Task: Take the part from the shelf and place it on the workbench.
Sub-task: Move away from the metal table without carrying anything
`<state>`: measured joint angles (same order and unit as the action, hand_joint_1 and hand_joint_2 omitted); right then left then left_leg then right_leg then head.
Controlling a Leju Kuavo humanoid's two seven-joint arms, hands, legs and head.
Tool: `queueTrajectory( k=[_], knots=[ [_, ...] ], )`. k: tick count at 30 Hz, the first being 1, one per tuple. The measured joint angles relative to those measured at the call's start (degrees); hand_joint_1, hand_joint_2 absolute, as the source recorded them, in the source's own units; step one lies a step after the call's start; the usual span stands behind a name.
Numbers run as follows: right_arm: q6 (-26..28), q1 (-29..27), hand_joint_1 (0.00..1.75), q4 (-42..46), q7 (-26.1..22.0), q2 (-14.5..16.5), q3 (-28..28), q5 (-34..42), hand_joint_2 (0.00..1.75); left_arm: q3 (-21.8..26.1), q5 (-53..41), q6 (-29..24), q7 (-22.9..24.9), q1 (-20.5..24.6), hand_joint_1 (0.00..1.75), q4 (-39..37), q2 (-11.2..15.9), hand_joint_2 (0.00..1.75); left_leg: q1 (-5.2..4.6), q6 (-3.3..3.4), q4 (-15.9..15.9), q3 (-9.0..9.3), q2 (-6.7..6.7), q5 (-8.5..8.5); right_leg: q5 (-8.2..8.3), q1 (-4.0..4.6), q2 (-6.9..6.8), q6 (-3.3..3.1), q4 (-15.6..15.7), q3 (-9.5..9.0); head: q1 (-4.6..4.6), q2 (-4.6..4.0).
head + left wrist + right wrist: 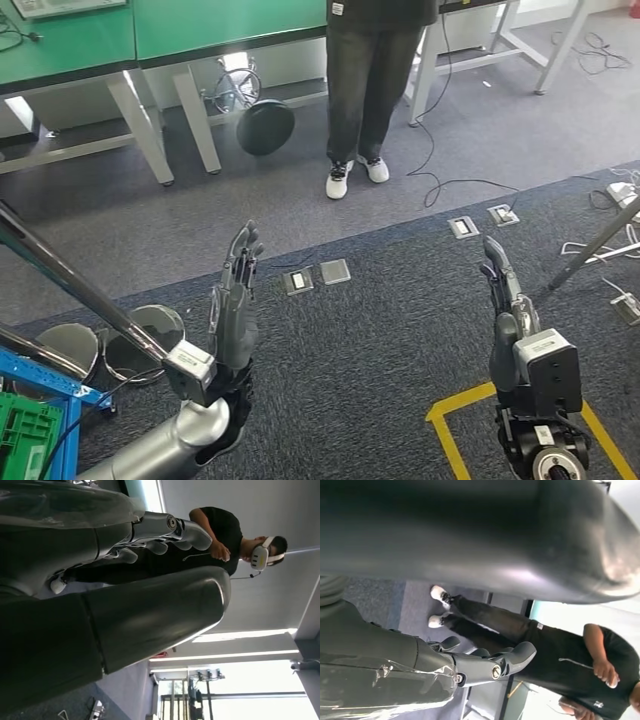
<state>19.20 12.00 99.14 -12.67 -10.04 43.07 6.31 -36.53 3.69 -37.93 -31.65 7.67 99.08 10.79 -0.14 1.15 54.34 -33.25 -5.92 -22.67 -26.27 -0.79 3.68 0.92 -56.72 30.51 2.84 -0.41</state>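
Grey carpet (362, 340) lies under both my raised hands, and nothing is held in either, so I judge the task has barely begun: no part has been picked up, and I cannot make out which object is the part or where it lies from here. A blue shelf frame (38, 385) with a green crate (23, 430) sits at my lower left, beside round metal discs (147, 335) on the floor; the part may be somewhere there, but I cannot tell. The green worktop (219, 25) stands well apart, across the floor, with a person (370, 90) in dark trousers and white shoes standing beside it. My left hand (235, 305) is held upright, palm turned inward, its fingers (243, 250) extended and slightly apart, gripping nothing. My right hand (507, 300) is likewise raised, fingers (494, 255) pointing up and loosely spread, holding nothing. Still ahead, as I judge it: turning toward the shelf, finding and grasping the part, then carrying it to the worktop.
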Motion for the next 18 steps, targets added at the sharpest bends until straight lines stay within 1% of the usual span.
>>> queueTrajectory(
  k=[1, 2, 3, 4, 5, 6, 7, 8, 9, 10, 11, 12, 13, 14, 15, 16, 17, 18],
  knots=[
    [0.3, 0.0, 0.00, 0.1, 0.1, 0.0, 0.0, -0.1, 0.00, 0.0, 0.1, 0.0, 0.1, 0.1, 0.00, 0.0, 0.0, 0.00, 0.11, -0.28, 0.0, -0.31, -0.57, 0.16, 0.13, 0.03, 0.71, -0.10, 1.5, -0.67, -0.01, 0.00],
    [0.6, 0.0, 0.00, 0.3, 0.3, 0.0, 0.0, -0.3, 0.00, 0.0, 0.3, 0.0, 0.2, 0.2, 0.00, 0.1, 0.0, 0.00, 0.20, -0.68, 0.0, -0.63, -1.17, 0.40, 0.02, 0.08, 0.56, -0.13, 1.9, -0.96, -0.03, 0.00],
    [0.8, 0.0, 0.00, 0.5, 0.4, 0.0, 0.1, -0.4, 0.00, 0.0, 0.4, 0.0, 0.2, 0.3, 0.00, 0.1, 0.0, 0.00, 0.27, -1.09, -0.1, -0.89, -1.72, 0.65, 0.02, 0.05, 0.02, -0.26, 2.3, -1.24, -0.07, 0.00],
    [1.0, 0.0, 0.00, 0.7, 0.5, 0.0, 0.1, -0.5, 0.00, 0.0, 0.5, 0.0, 0.2, 0.3, 0.00, 0.1, 0.0, 0.00, 0.22, -1.42, 0.0, -1.09, -1.53, 0.64, 0.26, -0.07, -0.66, -0.43, 2.6, -1.43, -0.06, 0.00],
    [1.1, 0.0, 0.00, 0.8, 0.5, 0.0, 0.2, -0.5, 0.00, 0.0, 0.5, 0.0, 0.2, 0.3, 0.00, 0.1, 0.0, 0.00, 0.08, -1.76, 0.8, -1.52, -0.45, 0.12, 0.53, -0.22, -1.33, -0.64, 3.0, -1.59, 0.16, 0.00],
    [1.1, 0.1, 0.00, 0.9, 0.5, -0.1, 0.2, -0.6, 0.00, 0.0, 0.5, 0.0, 0.2, 0.5, 0.00, 0.1, 0.1, 0.00, 0.00, -2.06, 2.8, -2.48, 1.16, -1.08, 0.78, -0.33, -2.10, -0.88, 3.3, -1.72, 0.46, 0.00],
    [1.2, 0.0, 0.00, 0.9, 0.6, -0.1, 0.2, -0.6, 0.00, 0.0, 0.5, 0.0, 0.2, 0.5, 0.00, 0.1, 0.1, 0.00, 0.09, -2.35, 6.0, -4.06, 3.06, -2.87, 0.91, -0.26, -2.87, -1.04, 3.5, -1.77, 0.70, 0.00],
    [1.2, 0.0, 0.00, 1.0, 0.6, -0.1, 0.3, -0.6, 0.00, 0.0, 0.5, 0.0, 0.2, 0.6, 0.00, 0.1, 0.1, 0.00, 0.25, -2.70, 10.1, -6.09, 4.44, -4.81, 0.95, -0.16, -3.60, -1.20, 3.5, -1.70, 0.98, 0.01],
    [1.2, -0.1, 0.00, 1.0, 0.6, -0.1, 0.3, -0.6, 0.00, 0.0, 0.6, 0.0, 0.2, 0.6, 0.00, 0.1, 0.1, 0.00, 0.46, -2.98, 14.1, -8.03, 5.08, -6.37, 0.95, -0.08, -4.41, -1.28, 3.5, -1.60, 1.04, 0.01],
    [1.2, -0.1, 0.00, 1.0, 0.7, -0.1, 0.3, -0.6, 0.00, -0.1, 0.6, 0.0, 0.2, 0.6, 0.00, 0.1, 0.1, 0.00, 0.62, -3.19, 16.6, -9.30, 5.36, -7.07, 0.93, -0.04, -5.19, -1.28, 3.4, -1.52, 1.06, 0.01],
    [1.2, -0.2, 0.00, 1.1, 0.7, -0.1, 0.4, -0.6, 0.00, -0.1, 0.6, 0.0, 0.2, 0.6, 0.00, 0.1, 0.1, 0.00, 0.76, -3.35, 17.1, -9.47, 5.52, -6.72, 0.91, -0.03, -5.94, -1.27, 3.4, -1.47, 1.12, 0.01],
    [1.2, -0.2, 0.00, 1.1, 0.7, -0.1, 0.4, -0.6, 0.00, -0.1, 0.6, 0.0, 0.2, 0.6, 0.00, 0.1, 0.1, 0.00, 0.88, -3.42, 15.1, -8.35, 5.77, -5.40, 0.86, -0.03, -6.65, -1.21, 3.4, -1.45, 1.17, 0.01],
    [1.2, -0.1, 0.00, 1.1, 0.7, -0.1, 0.4, -0.6, 0.00, -0.1, 0.6, 0.0, 0.2, 0.6, 0.00, 0.1, 0.1, 0.00, 0.96, -3.40, 11.3, -6.20, 6.42, -3.53, 0.78, -0.04, -7.32, -1.11, 3.3, -1.48, 1.23, 0.01],
    [1.3, -0.1, 0.00, 1.2, 0.8, -0.1, 0.5, -0.6, 0.00, -0.1, 0.8, 0.0, 0.2, 0.7, 0.00, 0.1, 0.1, 0.00, 0.91, -3.32, 6.8, -3.70, 7.69, -1.96, 0.66, 0.07, -7.91, -0.91, 3.3, -1.49, 1.33, 0.01],
    [1.5, -0.1, 0.00, 1.3, 0.9, -0.1, 0.5, -0.7, 0.00, -0.1, 1.0, 0.1, 0.1, 0.8, 0.00, 0.1, 0.0, 0.00, 0.76, -3.01, 3.2, -1.72, 8.69, -0.83, 0.50, 0.23, -8.42, -0.64, 3.1, -1.49, 1.42, 0.01],
    [1.6, -0.1, 0.00, 1.4, 1.1, -0.2, 0.5, -0.8, 0.00, -0.1, 1.4, 0.1, 0.1, 0.9, 0.00, 0.1, 0.0, 0.00, 0.56, -2.64, 0.9, -0.52, 9.38, -0.32, 0.36, 0.38, -8.90, -0.35, 3.0, -1.49, 1.38, 0.00],
    [1.8, -0.2, 0.00, 1.6, 1.4, -0.2, 0.5, -0.9, 0.00, -0.1, 1.8, 0.1, 0.0, 0.9, 0.00, 0.1, 0.0, 0.00, 0.33, -2.25, 0.0, -0.15, 9.52, -0.31, 0.23, 0.53, -9.35, -0.04, 3.0, -1.51, 1.28, 0.00],
    [1.9, -0.3, 0.00, 1.7, 1.7, -0.2, 0.5, -1.0, 0.00, -0.1, 2.1, 0.0, -0.1, 0.8, 0.00, 0.1, -0.1, 0.00, 0.17, -1.78, -0.1, -0.28, 8.83, -0.25, 0.14, 0.53, -9.85, 0.25, 3.0, -1.60, 1.12, 0.01]
  ],
)
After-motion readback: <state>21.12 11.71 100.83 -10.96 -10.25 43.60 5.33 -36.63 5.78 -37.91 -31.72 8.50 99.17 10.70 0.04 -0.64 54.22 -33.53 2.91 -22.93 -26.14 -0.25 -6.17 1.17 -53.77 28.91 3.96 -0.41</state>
